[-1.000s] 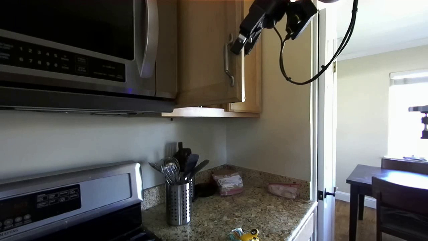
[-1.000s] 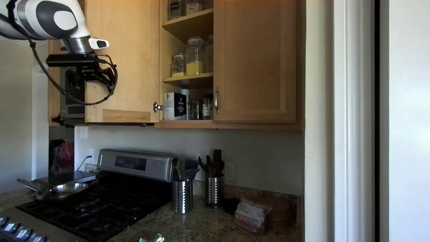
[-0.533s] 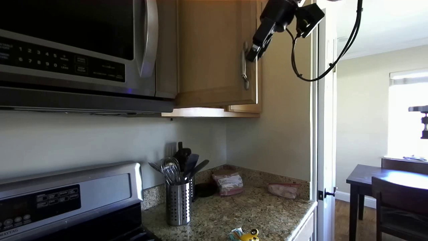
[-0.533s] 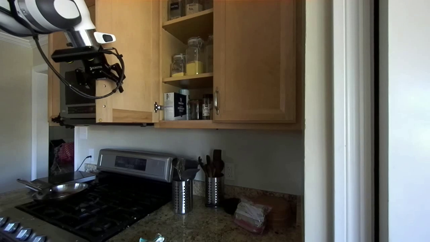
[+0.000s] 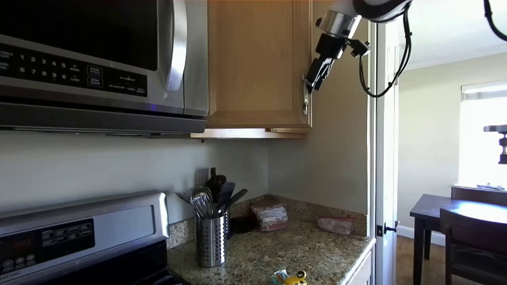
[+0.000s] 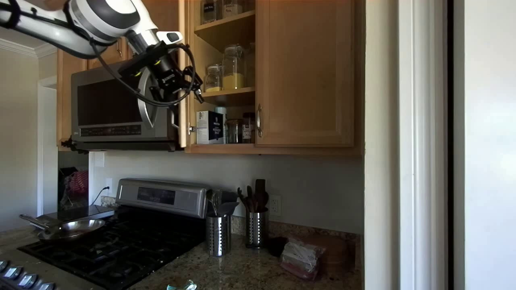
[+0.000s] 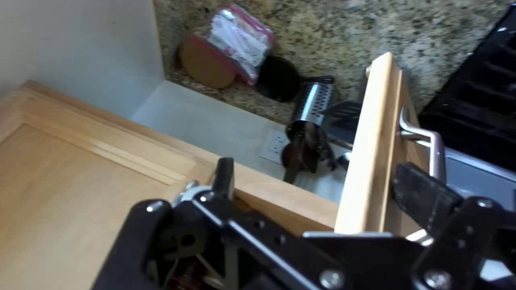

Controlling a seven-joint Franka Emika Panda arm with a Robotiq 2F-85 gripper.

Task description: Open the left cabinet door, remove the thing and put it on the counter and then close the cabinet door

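- Left cabinet door stands swung out.
- Gripper straddles its edge, jaws spread, clasping nothing, probably to steer the swing either way.

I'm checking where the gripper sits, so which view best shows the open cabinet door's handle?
The wrist view: the handle looks largest there, its bent bar standing out from the door, though a finger hides part. Both exterior views show it smaller, partly behind the gripper.
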